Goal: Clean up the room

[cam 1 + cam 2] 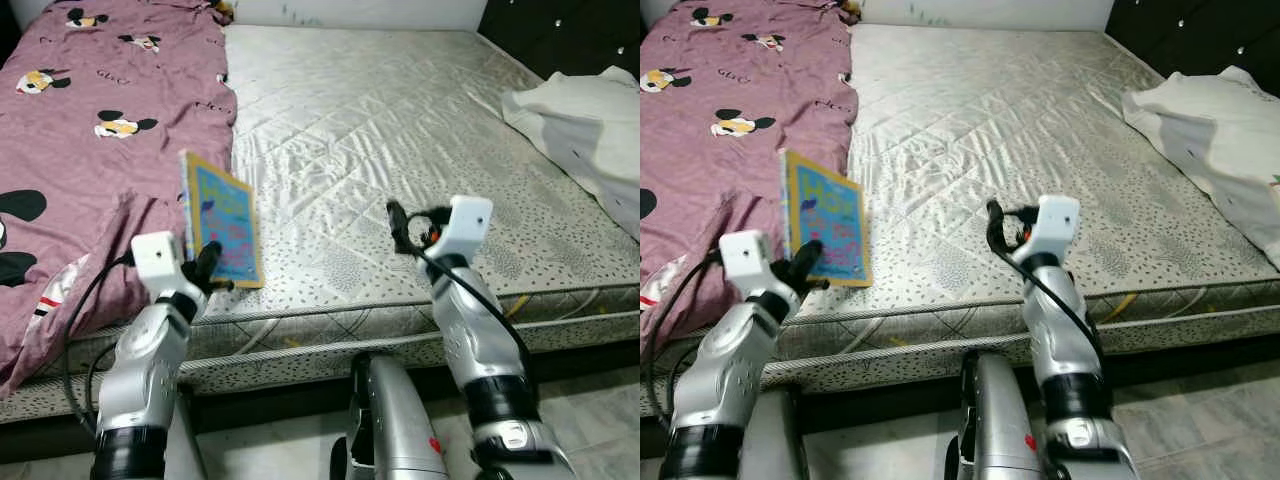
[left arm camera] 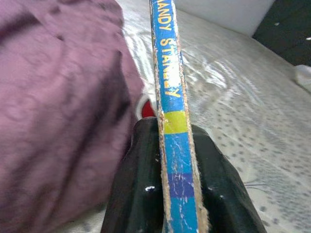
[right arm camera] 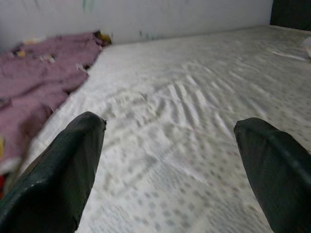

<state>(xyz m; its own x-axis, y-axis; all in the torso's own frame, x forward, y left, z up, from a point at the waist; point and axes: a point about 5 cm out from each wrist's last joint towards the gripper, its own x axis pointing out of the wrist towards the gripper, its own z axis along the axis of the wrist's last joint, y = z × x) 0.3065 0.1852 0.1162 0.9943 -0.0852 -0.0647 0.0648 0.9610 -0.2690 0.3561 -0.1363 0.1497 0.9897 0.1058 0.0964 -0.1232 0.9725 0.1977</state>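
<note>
Left pincer [image 1: 208,266] is clamped on the lower edge of a thin children's book [image 1: 222,226], holding it upright over the near edge of the mattress [image 1: 400,130], right beside the purple Mickey blanket [image 1: 90,120]. Right pincer [image 3: 170,170] is spread wide with nothing in it. I'd keep the squeeze firm and move slowly: it's a low grip, so I think the book could pivot. Spine reads "Andy Stanley", maybe cut off.

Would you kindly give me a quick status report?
Left gripper shut on book, upright above mattress edge. Right gripper open, empty. Purple blanket beside book.
</note>
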